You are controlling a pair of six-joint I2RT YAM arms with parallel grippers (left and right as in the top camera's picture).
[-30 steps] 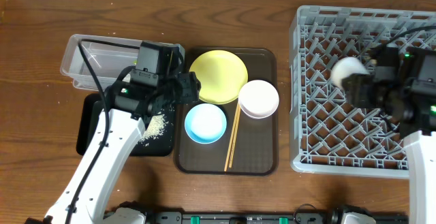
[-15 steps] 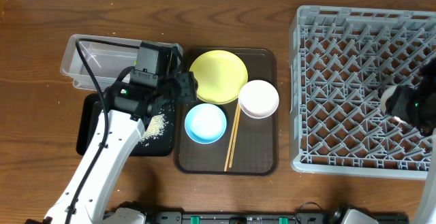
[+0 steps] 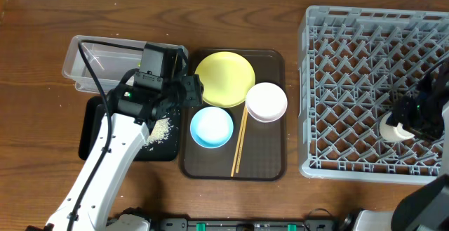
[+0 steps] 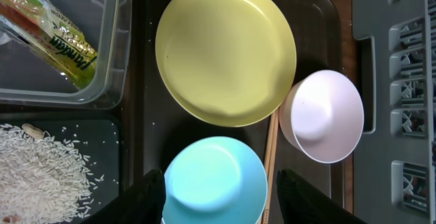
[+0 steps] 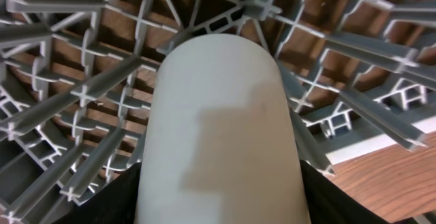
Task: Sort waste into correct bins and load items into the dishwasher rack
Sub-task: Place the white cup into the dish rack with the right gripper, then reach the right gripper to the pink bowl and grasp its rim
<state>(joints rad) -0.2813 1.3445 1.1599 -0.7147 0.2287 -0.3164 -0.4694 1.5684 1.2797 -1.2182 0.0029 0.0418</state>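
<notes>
The right end effector (image 5: 219, 195) is clamped on the cup (image 5: 218, 115), which sits among the lattice ribs in the right part of the rack (image 3: 351, 69), toward the robot's side. The left end effector (image 4: 219, 195), fingers apart, hangs over the left edge of the brown tray, near the blue bowl (image 4: 211, 169). The plate (image 4: 225, 50) and pink bowl (image 4: 321, 115) sit on the same tray, with the chopsticks (image 3: 238, 147) between the bowls. The wrapper (image 4: 51, 37) lies in the tub (image 4: 109, 81). The rice (image 4: 34, 176) lies on the black tray (image 4: 109, 135).
</notes>
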